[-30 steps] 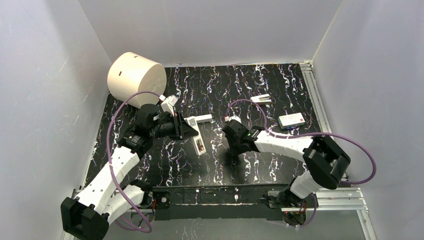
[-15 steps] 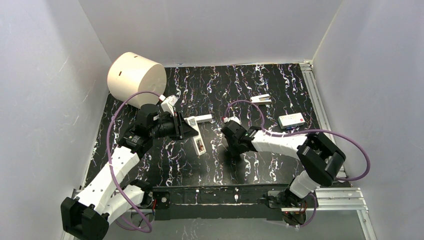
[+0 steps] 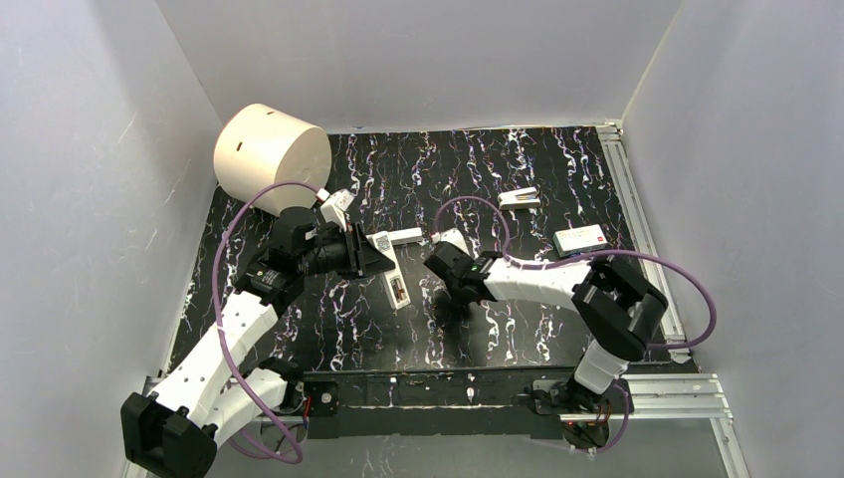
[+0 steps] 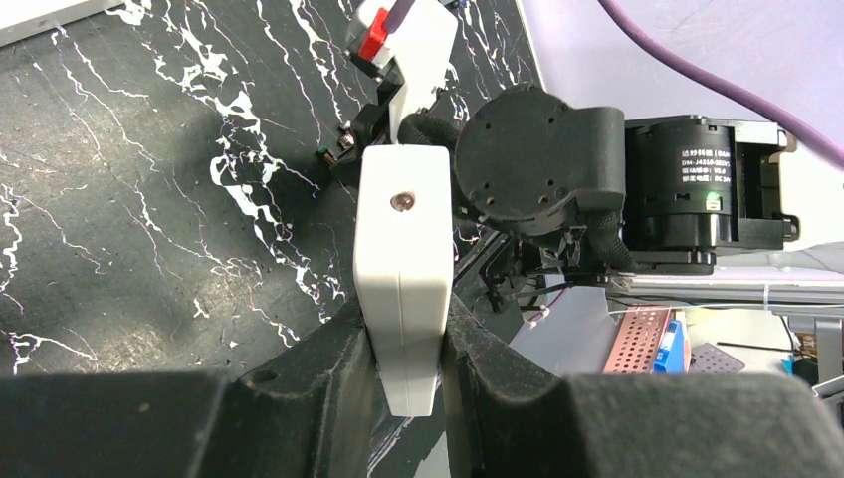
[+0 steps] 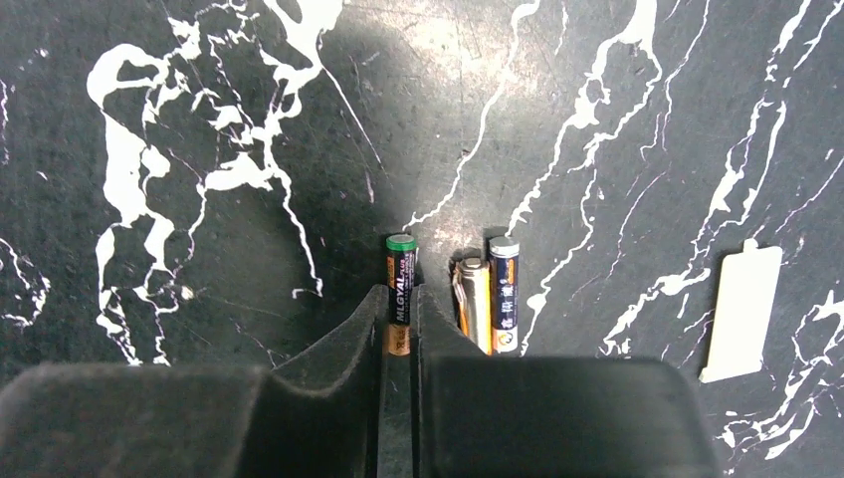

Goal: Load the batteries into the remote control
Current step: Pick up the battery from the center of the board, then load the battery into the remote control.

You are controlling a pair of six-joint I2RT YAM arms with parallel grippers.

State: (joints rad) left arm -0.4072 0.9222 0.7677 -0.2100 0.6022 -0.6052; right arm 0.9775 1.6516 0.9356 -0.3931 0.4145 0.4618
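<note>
My left gripper [image 4: 403, 344] is shut on the white remote control [image 4: 401, 239], gripping its sides; in the top view the remote [image 3: 395, 284] sticks out from the left gripper [image 3: 370, 257] with its battery recess up. My right gripper [image 5: 400, 296] is shut on a black battery [image 5: 400, 271] with a green tip, low over the table. Two more batteries [image 5: 504, 294] lie side by side just right of its finger. In the top view the right gripper [image 3: 445, 269] is right of the remote, and the batteries are hidden under it.
A thin white flat piece [image 5: 741, 312] lies right of the batteries. A plain white strip [image 3: 406, 236] lies behind the remote. A white box with a red mark [image 3: 581, 239] and a small white part [image 3: 521, 197] sit at the right. A cream cylinder [image 3: 271, 154] stands at the back left.
My right gripper has moved left, closer to the remote. The left arm and the remote have not moved.
</note>
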